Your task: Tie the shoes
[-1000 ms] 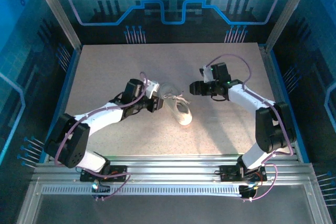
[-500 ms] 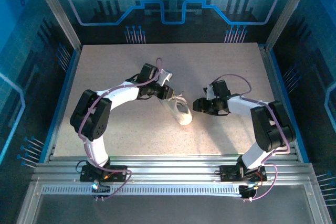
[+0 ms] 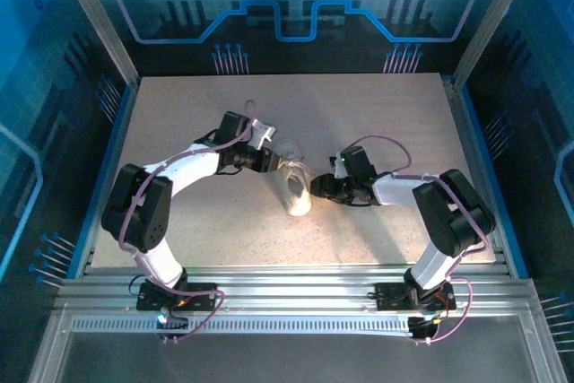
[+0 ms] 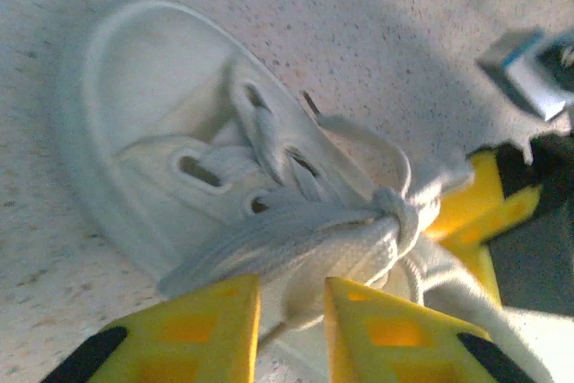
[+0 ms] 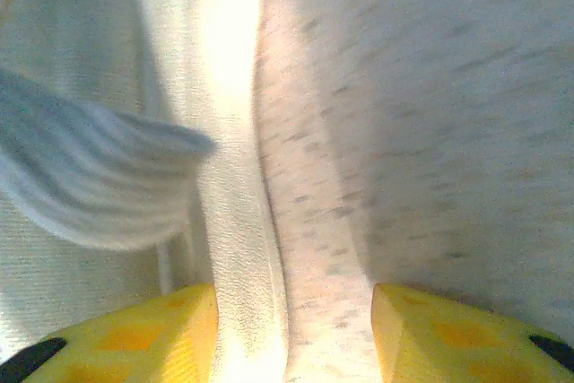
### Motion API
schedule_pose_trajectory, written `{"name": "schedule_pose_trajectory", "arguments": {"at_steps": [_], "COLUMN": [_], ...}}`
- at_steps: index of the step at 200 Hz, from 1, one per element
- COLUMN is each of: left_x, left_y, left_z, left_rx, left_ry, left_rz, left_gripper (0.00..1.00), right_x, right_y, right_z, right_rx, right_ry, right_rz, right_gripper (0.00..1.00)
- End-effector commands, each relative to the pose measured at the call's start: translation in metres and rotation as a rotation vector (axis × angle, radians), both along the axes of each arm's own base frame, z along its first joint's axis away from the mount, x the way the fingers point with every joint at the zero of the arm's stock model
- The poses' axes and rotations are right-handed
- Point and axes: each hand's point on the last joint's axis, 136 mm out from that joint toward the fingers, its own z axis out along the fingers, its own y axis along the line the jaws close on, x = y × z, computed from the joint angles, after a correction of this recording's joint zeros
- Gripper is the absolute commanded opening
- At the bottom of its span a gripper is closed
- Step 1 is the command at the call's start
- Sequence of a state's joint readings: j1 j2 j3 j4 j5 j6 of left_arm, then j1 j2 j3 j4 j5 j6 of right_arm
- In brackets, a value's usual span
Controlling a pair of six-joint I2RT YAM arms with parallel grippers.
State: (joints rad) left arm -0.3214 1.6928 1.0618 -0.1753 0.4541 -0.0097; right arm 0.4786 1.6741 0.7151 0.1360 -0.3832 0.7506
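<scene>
The white shoe point(image 3: 296, 193) lies mid-table with its heel toward the near edge. In the left wrist view the shoe point(image 4: 152, 132) shows its laces crossing to a knot point(image 4: 401, 213). My left gripper point(image 3: 274, 161) is at the laces. In its own view the left gripper point(image 4: 291, 304) has a narrow gap with a white lace strand lying in it, not visibly pinched. My right gripper point(image 3: 317, 187) presses close to the shoe's right side. The right gripper point(image 5: 294, 334) is open, its jaws straddling the shoe's white sole edge point(image 5: 235, 221) and bare table.
The speckled table point(image 3: 386, 114) has free room on all sides of the shoe. Metal frame posts point(image 3: 117, 123) and blue walls bound it. The right gripper's yellow fingers point(image 4: 484, 208) sit just beyond the knot in the left wrist view.
The right gripper has come down and toward the near edge, up against the shoe. The left gripper pushed in at the laces, then drew back slightly. The shoe has shifted left, its heel swinging left.
</scene>
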Motion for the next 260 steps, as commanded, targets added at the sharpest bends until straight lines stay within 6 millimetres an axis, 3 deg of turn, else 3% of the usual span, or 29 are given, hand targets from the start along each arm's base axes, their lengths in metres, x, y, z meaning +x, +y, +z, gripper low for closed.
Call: {"name": "schedule_pose_trajectory", "arguments": {"at_steps": [1,54,86,111,114,124,189,209,234,260], "left_x": [-0.008,-0.032,-0.031,-0.025,-0.025,-0.024,-0.008,-0.006,-0.008,-0.012], "left_y": [0.012,0.011,0.004,0.0,-0.001,-0.003,-0.018,-0.019,-0.017,-0.014], "left_z": [0.018,0.026,0.031,0.024,0.023,0.018,-0.006,-0.01,-0.013,-0.006], "left_rx": [-0.024,-0.026,0.0,0.052,0.061,0.089,0.219,0.238,0.254,0.252], "left_ry": [-0.031,-0.23,-0.351,-0.372,-0.375,-0.378,-0.369,-0.365,-0.351,-0.368], "left_rz": [0.011,-0.123,-0.228,-0.293,-0.302,-0.334,-0.437,-0.457,-0.466,-0.453], "left_gripper": [0.29,0.31,0.35,0.36,0.36,0.36,0.37,0.29,0.0,0.0], "right_x": [-0.019,0.008,0.02,0.02,0.026,0.027,0.025,0.023,0.022,0.019], "right_y": [0.017,-0.021,-0.02,-0.014,-0.01,-0.007,0.003,0.004,0.004,0.007], "right_z": [0.01,0.052,0.071,0.064,0.072,0.073,0.063,0.059,0.056,0.053], "right_rx": [0.055,-0.072,-0.07,-0.049,-0.037,-0.02,0.004,0.006,0.01,0.018], "right_ry": [0.023,-0.123,-0.178,-0.16,-0.179,-0.178,-0.143,-0.129,-0.12,-0.115], "right_rz": [0.069,0.055,0.085,0.112,0.112,0.118,0.139,0.14,0.138,0.144], "right_gripper": [0.48,0.49,0.52,0.53,0.53,0.54,0.56,0.56,0.57,0.58]}}
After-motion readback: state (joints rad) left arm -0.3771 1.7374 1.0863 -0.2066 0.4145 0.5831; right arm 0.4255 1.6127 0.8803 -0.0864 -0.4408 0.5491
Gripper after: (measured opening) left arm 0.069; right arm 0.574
